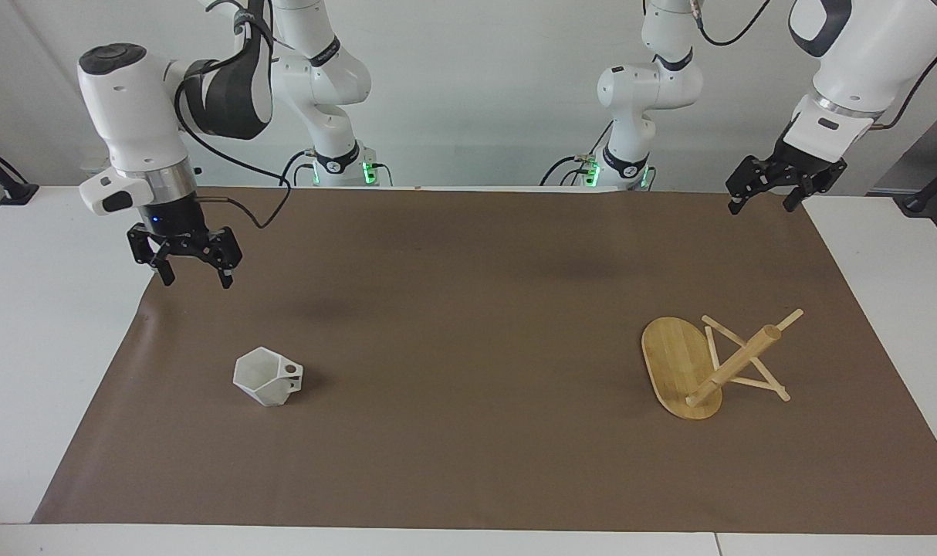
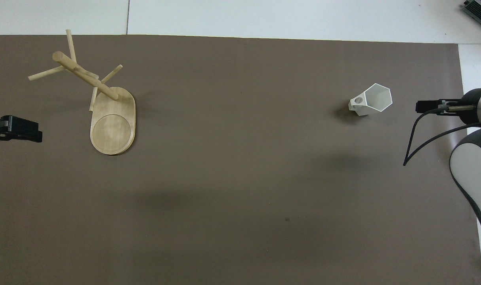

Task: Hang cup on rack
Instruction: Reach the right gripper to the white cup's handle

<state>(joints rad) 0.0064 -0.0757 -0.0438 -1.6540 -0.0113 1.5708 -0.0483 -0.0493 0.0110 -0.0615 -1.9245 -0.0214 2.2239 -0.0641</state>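
Cup [image 1: 266,376] sat lower left, below the spread, empty right gripper [image 1: 193,267]. Left gripper [image 1: 769,194], also spread, waited upper right, above the toppled rack [image 1: 706,363].

No legible text or labels

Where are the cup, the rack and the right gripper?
cup [image 1: 266,376]: facing view, on its faceted side.
rack [image 1: 673,359]: facing view, on its oval base.
right gripper [image 1: 194,276]: facing view, midway between its fingertips.

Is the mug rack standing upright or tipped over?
Upright: the rack rests flat on its oval base on the brown mat, and its post rises from that base.
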